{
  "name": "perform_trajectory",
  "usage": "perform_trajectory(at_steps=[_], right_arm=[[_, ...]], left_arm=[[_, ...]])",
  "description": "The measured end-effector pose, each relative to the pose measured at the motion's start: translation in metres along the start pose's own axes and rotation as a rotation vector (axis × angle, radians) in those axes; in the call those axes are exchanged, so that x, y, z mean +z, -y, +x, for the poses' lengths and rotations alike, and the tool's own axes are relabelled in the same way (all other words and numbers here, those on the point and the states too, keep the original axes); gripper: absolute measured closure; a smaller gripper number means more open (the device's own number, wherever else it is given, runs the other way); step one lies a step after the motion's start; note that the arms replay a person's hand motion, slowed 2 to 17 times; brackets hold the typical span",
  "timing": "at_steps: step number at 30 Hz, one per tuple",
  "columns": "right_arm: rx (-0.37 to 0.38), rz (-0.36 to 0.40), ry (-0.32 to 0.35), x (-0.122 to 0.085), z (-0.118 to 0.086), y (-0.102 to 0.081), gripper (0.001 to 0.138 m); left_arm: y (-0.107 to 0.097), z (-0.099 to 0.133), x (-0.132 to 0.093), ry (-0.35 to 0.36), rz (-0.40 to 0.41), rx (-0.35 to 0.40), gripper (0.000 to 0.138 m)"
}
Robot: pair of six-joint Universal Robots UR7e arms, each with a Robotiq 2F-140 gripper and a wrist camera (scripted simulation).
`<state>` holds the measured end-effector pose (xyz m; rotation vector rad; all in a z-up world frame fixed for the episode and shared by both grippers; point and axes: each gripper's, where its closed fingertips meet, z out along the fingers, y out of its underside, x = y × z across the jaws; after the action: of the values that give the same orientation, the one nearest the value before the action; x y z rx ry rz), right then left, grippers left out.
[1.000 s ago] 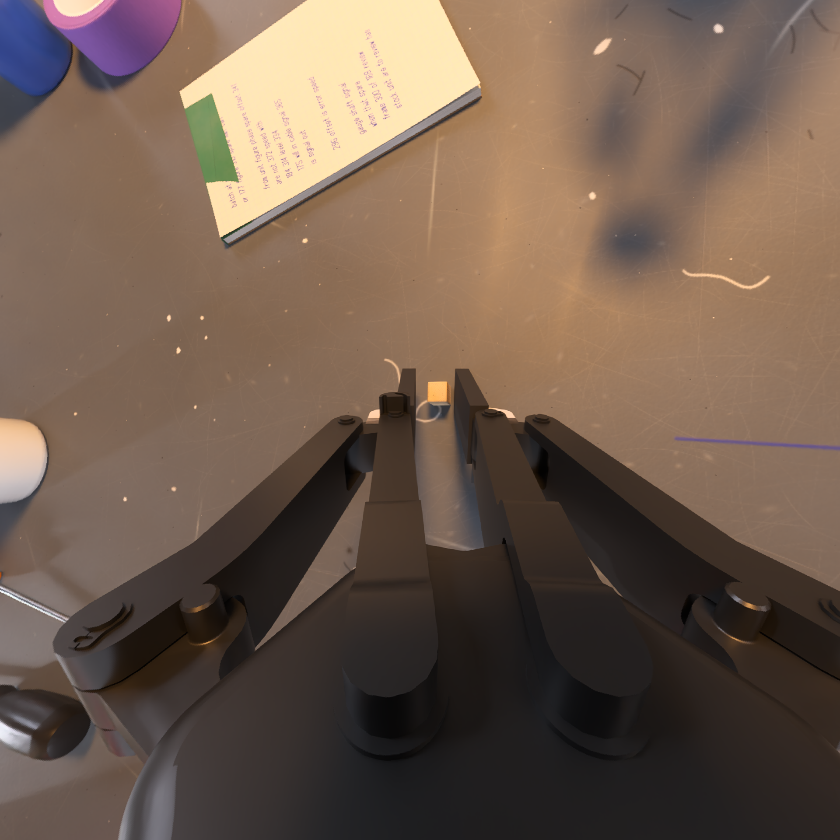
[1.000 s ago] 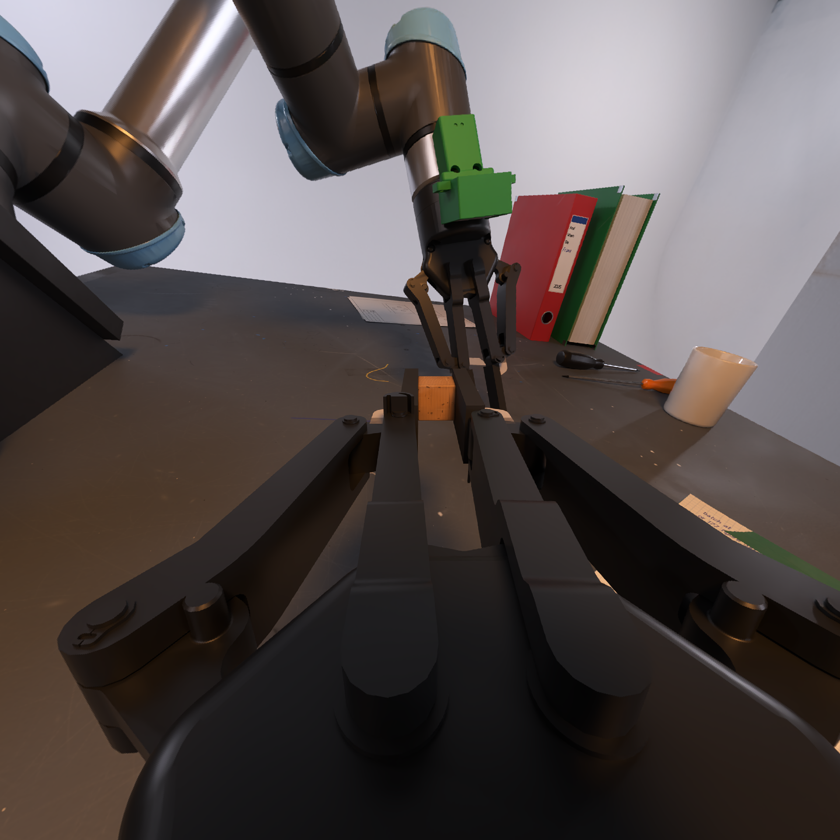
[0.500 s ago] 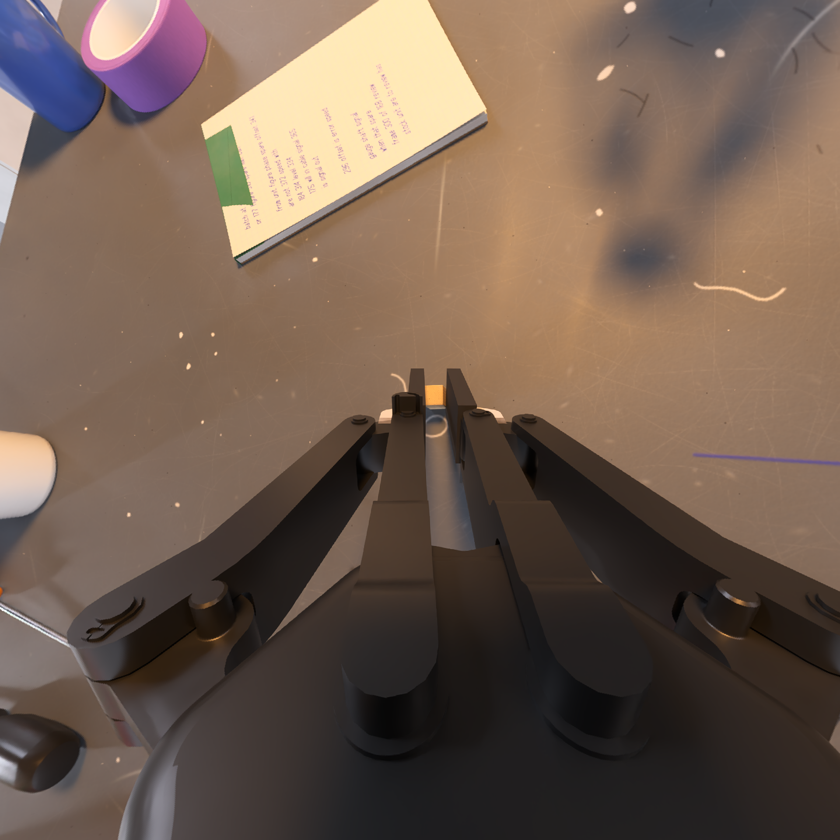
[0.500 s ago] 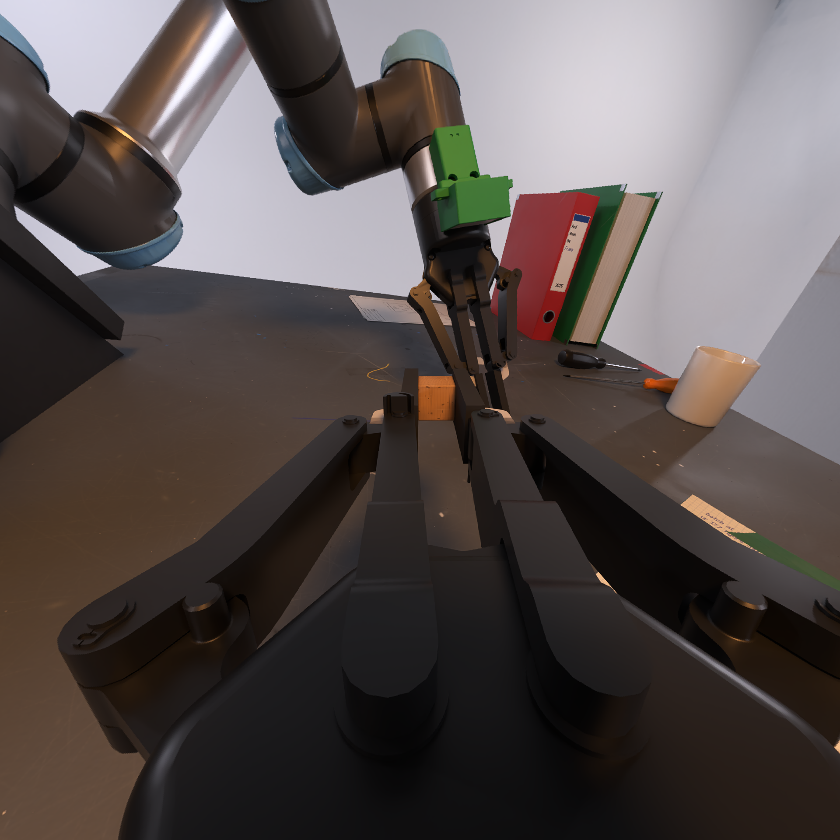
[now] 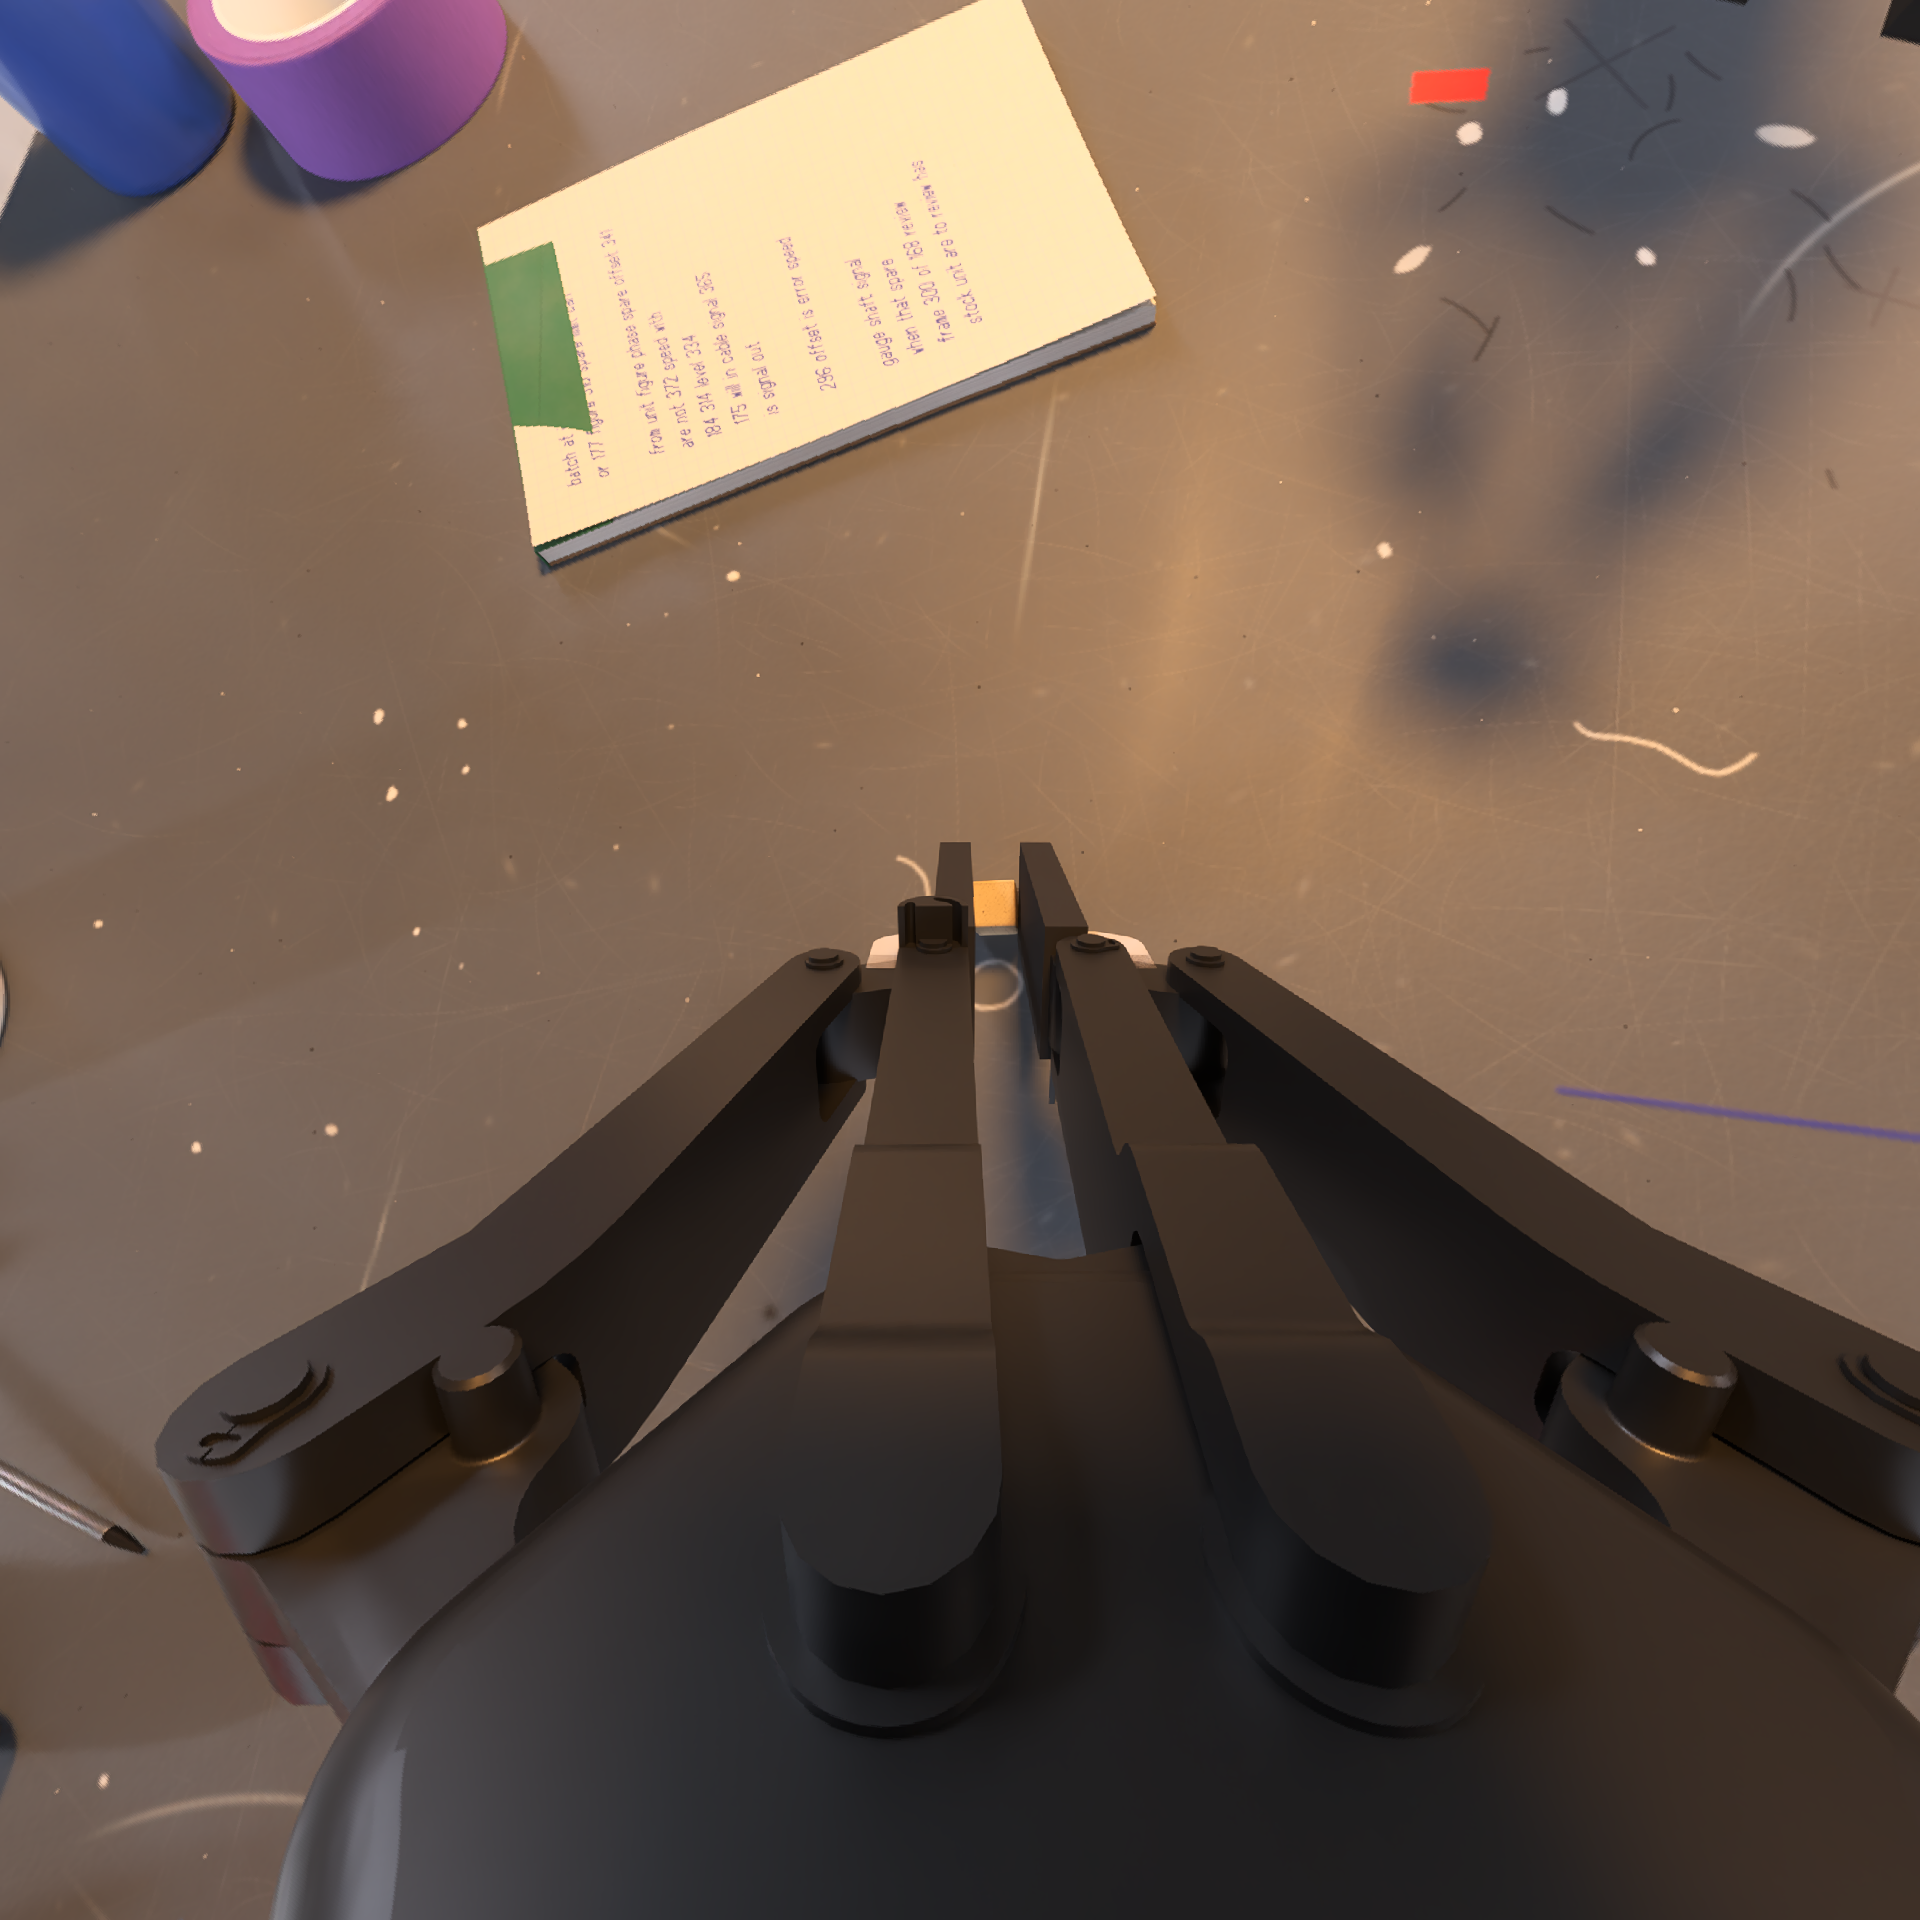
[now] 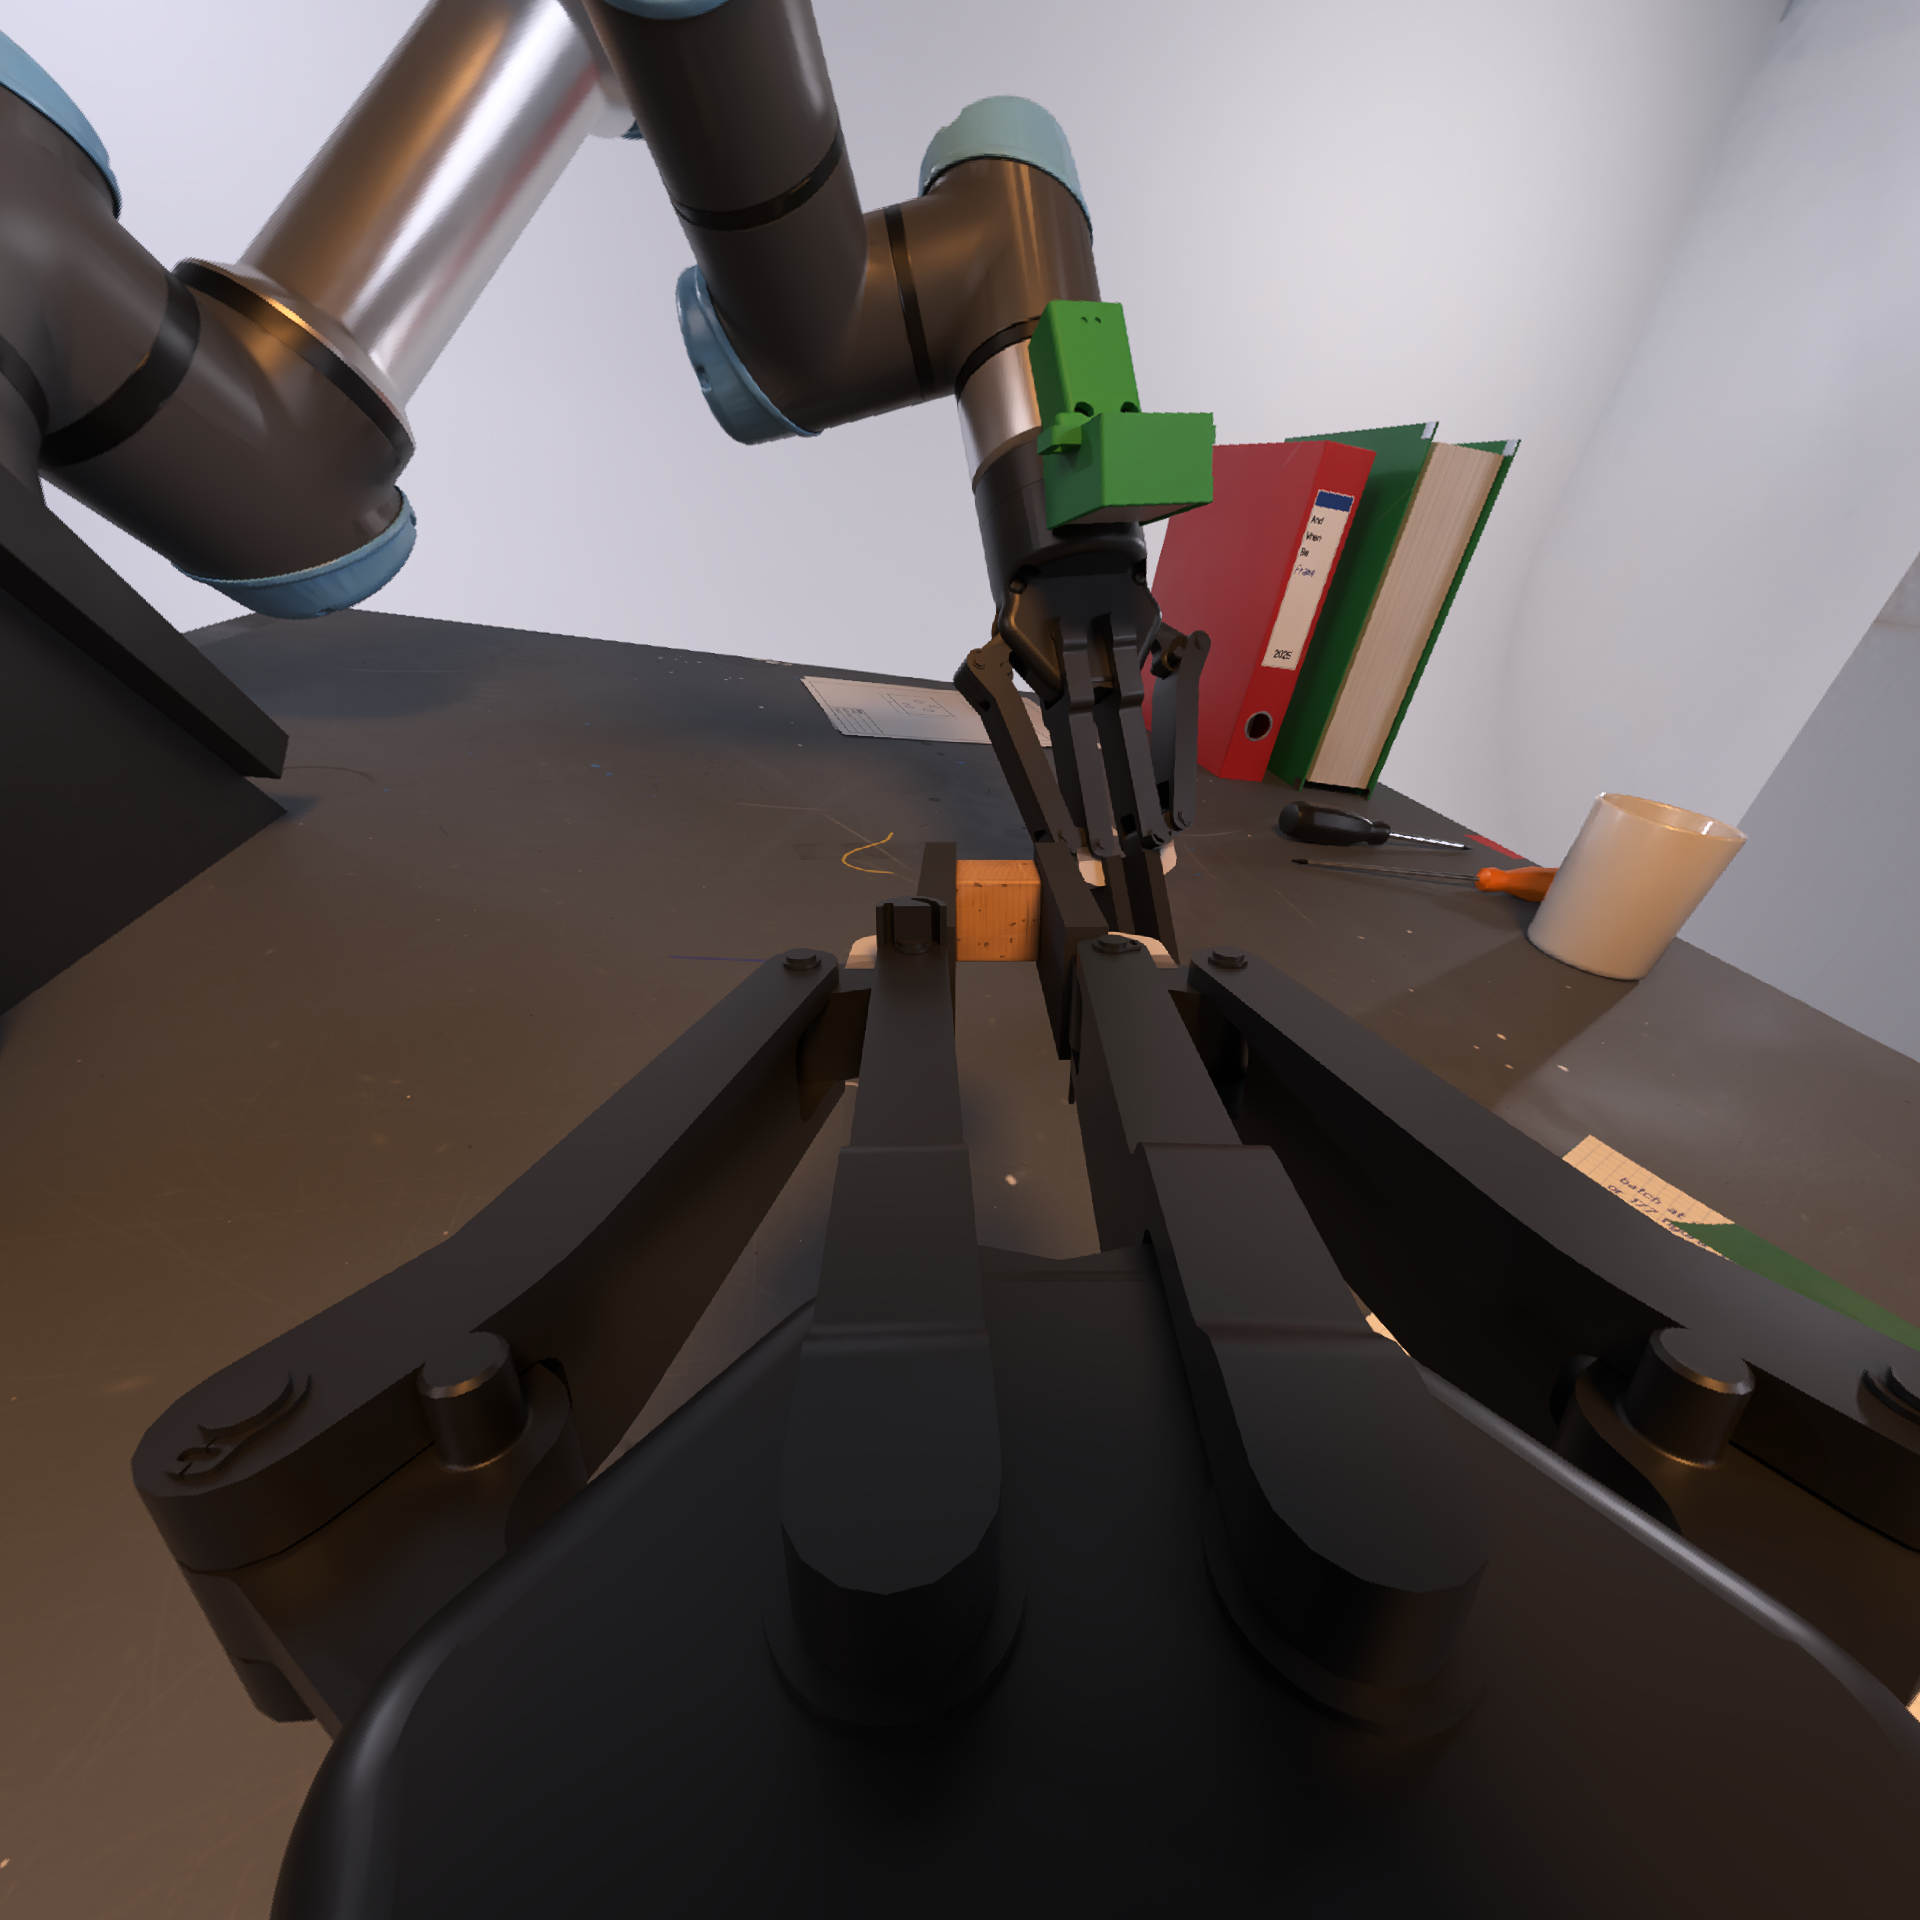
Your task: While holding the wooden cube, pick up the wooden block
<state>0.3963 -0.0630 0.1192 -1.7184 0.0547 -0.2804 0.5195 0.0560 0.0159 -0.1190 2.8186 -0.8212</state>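
Wood shows between both pairs of fingers. In the left wrist view a small wooden block (image 5: 993, 900) sits clamped between the two fingers of the left gripper (image 5: 995, 883), above the scratched table (image 5: 312, 831) and seemingly clear of it; in the right wrist view a larger wooden cube (image 6: 995, 910) fills the gap of the right gripper (image 6: 997, 906), whose fingers press on its two sides; whether the cube is already off the table I cannot tell. I judge that each piece is held near the fingertips so that the wood stays visible and the links do not touch it. The left arm (image 6: 831, 260) points steeply down, with its green camera mount (image 6: 1117, 426) at the wrist; the right gripper lies low and almost level with the table. Around them rest a yellow notepad (image 5: 810, 281), a purple tape roll (image 5: 364, 73), a red binder (image 6: 1262, 613), a white cup (image 6: 1631, 883) and two screwdrivers (image 6: 1340, 828).
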Motion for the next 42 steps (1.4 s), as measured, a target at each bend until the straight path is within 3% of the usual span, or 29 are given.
perform_trajectory(at_steps=[9,16,23,34,42], right_arm=[[0.006,0.0,0.009,0.002,-0.001,-0.002,0.119],[0.012,0.008,0.009,0.001,-0.001,-0.002,0.119],[0.024,0.022,0.013,-0.001,-0.001,-0.002,0.119],[0.045,0.047,0.032,0.0,-0.001,-0.003,0.119],[0.051,0.041,0.036,0.001,-0.001,-0.004,0.119]], left_arm=[[-0.002,-0.001,-0.002,-0.07,-0.038,-0.026,0.127],[0.002,0.0,-0.017,-0.143,-0.072,-0.021,0.127],[0.015,0.008,-0.046,-0.216,-0.111,0.059,0.127],[0.035,0.025,-0.087,-0.26,-0.225,0.243,0.127],[0.049,0.038,-0.104,-0.291,-0.25,0.264,0.127]])
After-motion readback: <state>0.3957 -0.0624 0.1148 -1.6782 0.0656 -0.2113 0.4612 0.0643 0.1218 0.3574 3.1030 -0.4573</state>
